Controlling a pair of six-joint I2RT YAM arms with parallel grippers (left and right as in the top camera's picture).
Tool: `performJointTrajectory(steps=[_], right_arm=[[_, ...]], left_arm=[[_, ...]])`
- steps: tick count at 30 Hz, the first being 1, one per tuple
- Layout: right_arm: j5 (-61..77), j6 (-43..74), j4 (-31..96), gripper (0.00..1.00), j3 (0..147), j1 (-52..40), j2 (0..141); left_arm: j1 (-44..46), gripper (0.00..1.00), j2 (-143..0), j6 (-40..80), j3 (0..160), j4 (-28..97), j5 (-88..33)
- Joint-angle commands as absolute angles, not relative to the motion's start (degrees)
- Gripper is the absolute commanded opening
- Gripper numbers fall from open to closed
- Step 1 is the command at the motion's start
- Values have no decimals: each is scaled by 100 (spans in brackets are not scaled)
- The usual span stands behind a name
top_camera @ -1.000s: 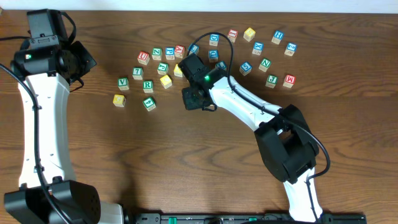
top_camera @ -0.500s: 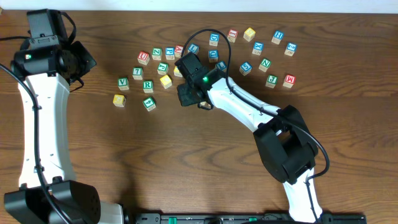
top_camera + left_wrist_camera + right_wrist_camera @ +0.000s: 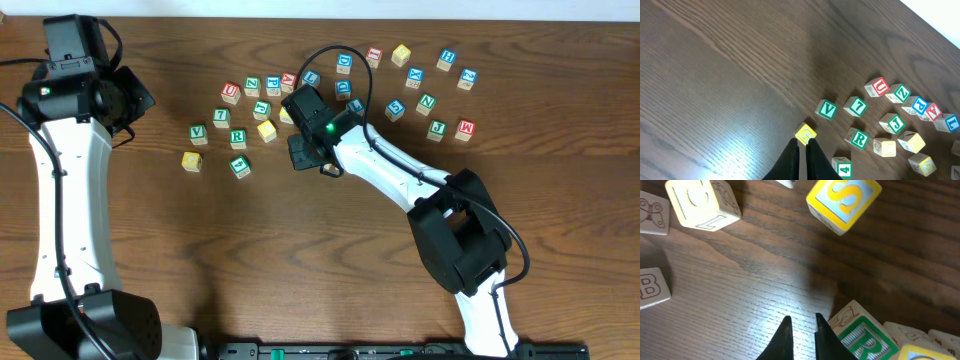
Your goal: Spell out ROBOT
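Observation:
A green-framed R cube (image 3: 237, 137) lies in the left cluster, also seen in the left wrist view (image 3: 858, 138). Close to my right gripper (image 3: 802, 320) another green R face (image 3: 860, 335) sits just right of its fingertips, not between them. That gripper (image 3: 303, 152) is low over bare wood, its jaws a narrow slit apart with nothing in them. A yellow S cube (image 3: 842, 202) lies ahead of it and a pale cube with an outlined B (image 3: 652, 287) to its left. My left gripper (image 3: 802, 142) is shut and empty above a yellow G cube (image 3: 805, 134).
Green V (image 3: 827, 109), 7 (image 3: 857, 106) and 4 (image 3: 842, 167) cubes lie around the R, with a red U (image 3: 878, 87) behind. More cubes are scattered at the back right, including a red M (image 3: 464, 129). The left arm (image 3: 70, 200) runs along the table's left side.
My right gripper has shifted a little up and to the left towards the cube cluster. The left arm and the cubes have not moved.

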State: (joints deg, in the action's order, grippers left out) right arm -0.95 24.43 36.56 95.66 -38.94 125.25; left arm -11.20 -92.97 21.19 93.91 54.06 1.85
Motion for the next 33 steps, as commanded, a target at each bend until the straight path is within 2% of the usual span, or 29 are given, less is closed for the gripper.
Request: performJointTrajectory(steps=[1,33], right_arm=[[-202,2617,3710,10,9638,-3940,12676],[-351,3000,4056,7,9649,-3898,12676]], left_arm=[[-1129,8,-9286,2171,9386,5459,200],[-1129,8,-9286,2171,9386,5507,200]])
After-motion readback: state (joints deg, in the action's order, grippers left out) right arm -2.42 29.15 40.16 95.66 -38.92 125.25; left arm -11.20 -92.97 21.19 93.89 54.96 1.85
